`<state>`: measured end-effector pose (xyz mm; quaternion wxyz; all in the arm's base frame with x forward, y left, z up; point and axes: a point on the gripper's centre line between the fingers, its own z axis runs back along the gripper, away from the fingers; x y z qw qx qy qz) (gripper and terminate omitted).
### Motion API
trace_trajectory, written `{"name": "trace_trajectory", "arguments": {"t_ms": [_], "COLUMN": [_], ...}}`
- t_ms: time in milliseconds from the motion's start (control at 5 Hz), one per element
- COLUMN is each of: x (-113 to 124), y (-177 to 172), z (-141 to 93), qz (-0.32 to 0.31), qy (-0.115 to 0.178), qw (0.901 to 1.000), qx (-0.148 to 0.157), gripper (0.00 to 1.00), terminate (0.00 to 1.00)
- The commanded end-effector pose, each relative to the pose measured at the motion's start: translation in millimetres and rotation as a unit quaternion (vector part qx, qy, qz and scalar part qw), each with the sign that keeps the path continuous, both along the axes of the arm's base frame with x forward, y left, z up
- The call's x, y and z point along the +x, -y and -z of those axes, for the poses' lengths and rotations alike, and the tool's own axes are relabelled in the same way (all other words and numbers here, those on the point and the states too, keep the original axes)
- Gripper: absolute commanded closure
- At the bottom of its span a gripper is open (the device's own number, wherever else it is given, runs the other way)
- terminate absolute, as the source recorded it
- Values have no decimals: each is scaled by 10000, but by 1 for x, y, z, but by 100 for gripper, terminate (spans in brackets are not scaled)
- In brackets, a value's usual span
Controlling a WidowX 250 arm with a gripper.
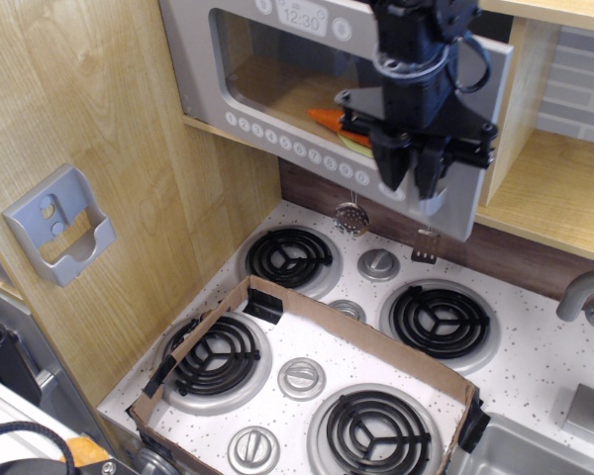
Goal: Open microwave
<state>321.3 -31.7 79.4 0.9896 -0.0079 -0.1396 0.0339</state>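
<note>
The silver-grey microwave (193, 59) sits on a wooden shelf above the stovetop. Its door with the clear window stands swung partly outward, the right edge away from the cabinet. An orange carrot (327, 117) shows inside through the window. A row of small white buttons (277, 139) runs under the window. My black gripper (409, 170) comes down in front of the door's right side, its fingers closed around the vertical silver handle (434, 204), whose lower end pokes out below them.
Below is the white speckled stovetop (535, 336) with black coil burners and an open cardboard box frame (307, 317) lying on it. A ladle (350, 216) and a spatula (426, 242) hang on the back wall. A grey holder (59, 223) is on the left panel and a faucet (584, 292) is at the right.
</note>
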Motion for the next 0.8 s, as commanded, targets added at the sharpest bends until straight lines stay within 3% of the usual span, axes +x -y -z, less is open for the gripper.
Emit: {"name": "trace_trajectory", "arguments": {"t_ms": [0, 200, 600], "x": [-44, -64, -27], "y": [4, 38, 103], "z": [0, 18, 3], "qz": [-1325, -1914, -681], "qy": [457, 529, 242], "qw": [9901, 9794, 9968], "qx": [-34, -359, -336], "gripper": [0, 0, 0], "terminate": [0, 0, 0]}}
